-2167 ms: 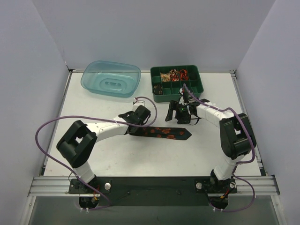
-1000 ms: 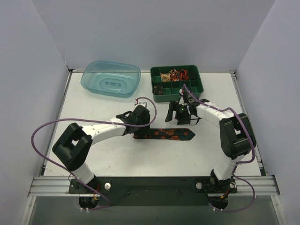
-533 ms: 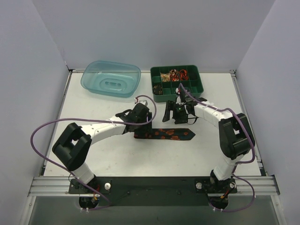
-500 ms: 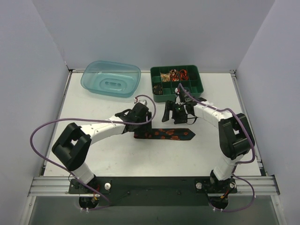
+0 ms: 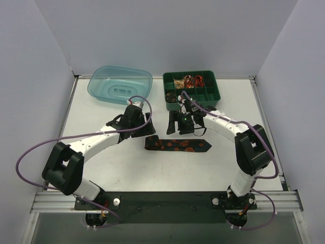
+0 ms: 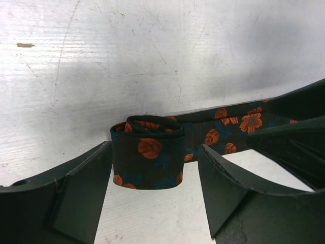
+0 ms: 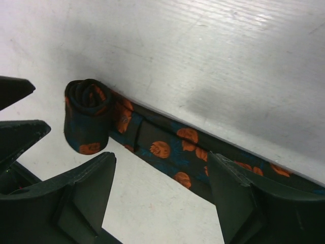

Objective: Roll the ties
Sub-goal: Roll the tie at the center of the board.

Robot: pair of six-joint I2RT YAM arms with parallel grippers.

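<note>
White table (image 5: pixel 101 162) bears tie (image 5: pixel 175 145), green tray (image 5: pixel 218 87) holding trinkets (image 5: pixel 190 80).

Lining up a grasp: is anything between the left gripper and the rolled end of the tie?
Nothing visible is. The left gripper is open, and the rolled end of the tie lies on bare table just ahead of it, unobstructed.

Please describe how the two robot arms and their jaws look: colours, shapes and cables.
Both the left arm and the right arm have white links joined by bulky black joints. A thin purple cable loops along each arm. The jaws are dark, wedge-shaped plastic pieces.
</note>
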